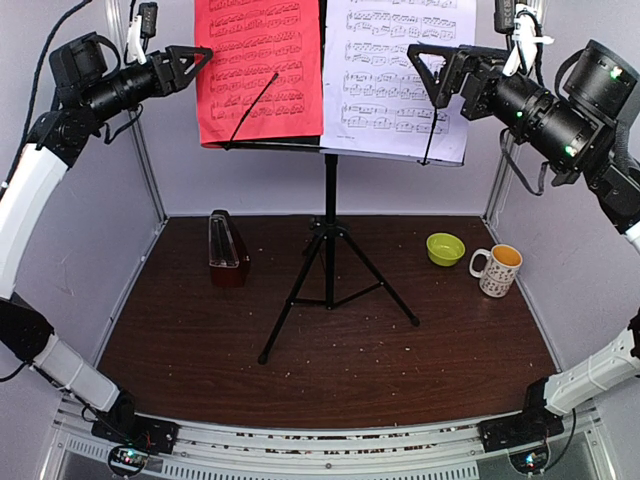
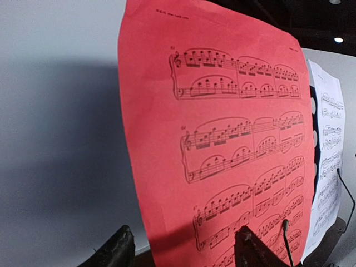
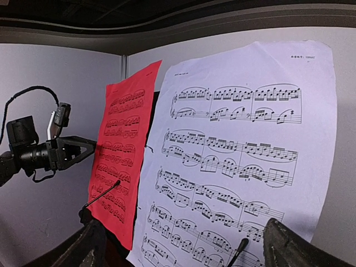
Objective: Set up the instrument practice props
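Overhead first: only this view gives the table (image 1: 330,350), with the black tripod music stand (image 1: 329,240) at centre-back, the metronome (image 1: 227,240) upright to its left near the wall, and the green bowl (image 1: 445,248) just beside the spotted mug (image 1: 497,270) to its right. Neither wrist view shows any of these except part of the stand. The red sheet (image 1: 258,70) and white sheet (image 1: 400,75) sit side by side on the desk, inner edges meeting, each crossed by a thin wire holder. The white sheet's lower edge hangs below the ledge. Only the left wrist view shows the desk's perforations, in the strip between the sheets. Only the right wrist view frames both sheets together with the opposite arm at the red sheet's outer edge. Room: bare tabletop in front of the tripod legs; the enclosure walls stand close on both sides. Left gripper (image 2: 183,253): jaws apart, the red sheet's left edge between them; contact cannot be told. Right gripper (image 3: 192,250): jaws spread wide, facing the white sheet, holding nothing.
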